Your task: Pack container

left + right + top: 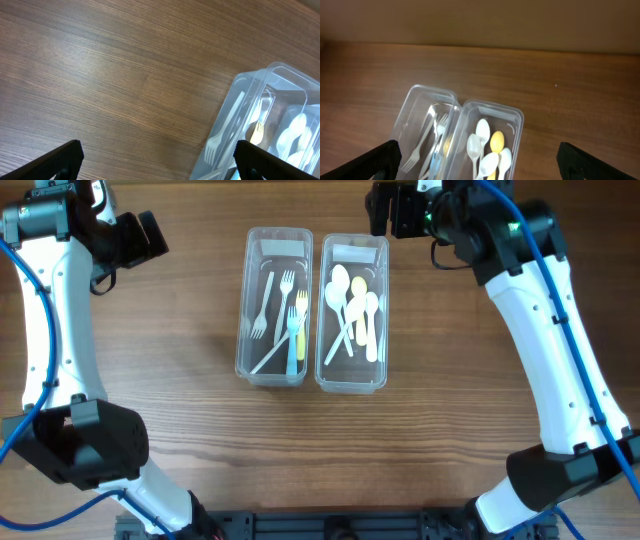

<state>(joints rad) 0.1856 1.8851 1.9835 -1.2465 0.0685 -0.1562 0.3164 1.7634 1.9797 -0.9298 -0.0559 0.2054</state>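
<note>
Wooden table (180,300) open around closely spaced fork container (241,330) and spoon container (385,330), left gripper (157,152), right gripper (479,152) splayed empty

A brown wood-grain table (200,430) spreads left to right across the scene. Beyond its far edge rises a plain tan wall (480,20).

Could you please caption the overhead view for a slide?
Fork container and spoon container side by side on the table; left gripper and right gripper open.
</note>
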